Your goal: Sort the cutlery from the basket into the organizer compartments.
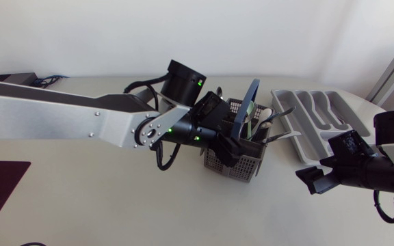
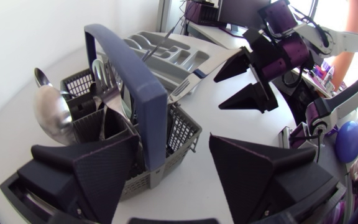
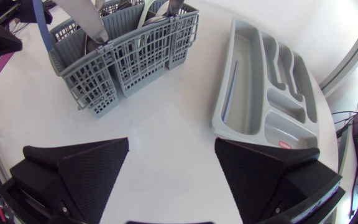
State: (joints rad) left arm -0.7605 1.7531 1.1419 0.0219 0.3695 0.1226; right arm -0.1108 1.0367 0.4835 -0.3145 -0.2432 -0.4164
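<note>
Left arm [image 1: 81,116]: comes in from the left edge of the head view and reaches past centre to the basket.
Left gripper [image 2: 173,143]: wide open and holding nothing. Its wrist view shows the basket's near corner between the fingers, and I cannot tell whether either finger touches it.
Basket [image 1: 241,164]: centre of the head view, its blue handle [image 1: 249,109] arched upright over the middle.
Cutlery [image 1: 277,117]: most of it sits in the basket, standing on end. Several pieces tilt out over the right rim toward the organizer, and a big round spoon [image 2: 51,112] is at the far side.
Key relation: the pieces lie just ahead of and below the left gripper, long axes near vertical. The left arm is clearly nearer, so a lift from above seems called for.
Organizer [image 1: 320,123]: right of the basket in the upper right, close but apart from it. One long thin piece of cutlery shows in its compartment nearest the basket.
Right gripper [image 3: 173,142]: lower right of the head view, spread open and empty, short of both basket and organizer.
Table [image 1: 115,205]: pale, smooth and flat.
Room: the handle crowds a straight drop into the basket. The gap between basket and organizer is narrow.
</note>
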